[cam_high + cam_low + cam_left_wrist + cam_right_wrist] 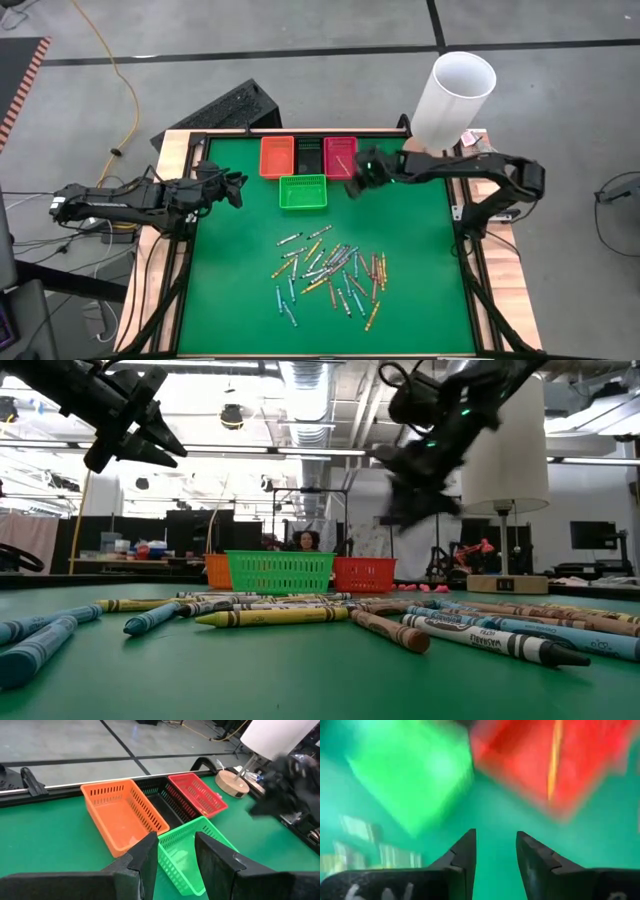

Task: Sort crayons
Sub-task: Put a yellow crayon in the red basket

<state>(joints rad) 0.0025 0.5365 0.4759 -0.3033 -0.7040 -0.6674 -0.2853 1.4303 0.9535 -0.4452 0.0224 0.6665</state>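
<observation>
Several crayons (330, 270) in orange-yellow, blue-teal, grey-white and reddish colours lie loose on the green table; they fill the foreground of the low view (300, 615). One orange-yellow crayon (554, 760) lies in the red basket (340, 156). My right gripper (495, 837) hangs open and empty above the table just in front of the red basket, between it and the green basket (303, 191). My left gripper (174, 840) is raised near the table's left edge, left of the green basket (190, 855), open with nothing between its fingers.
An orange basket (277, 156) and a black basket (309, 156) stand in the far row beside the red one. A white cylinder (452, 95) on a round base stands at the far right corner. Bare green table (230, 290) lies left of the crayon pile.
</observation>
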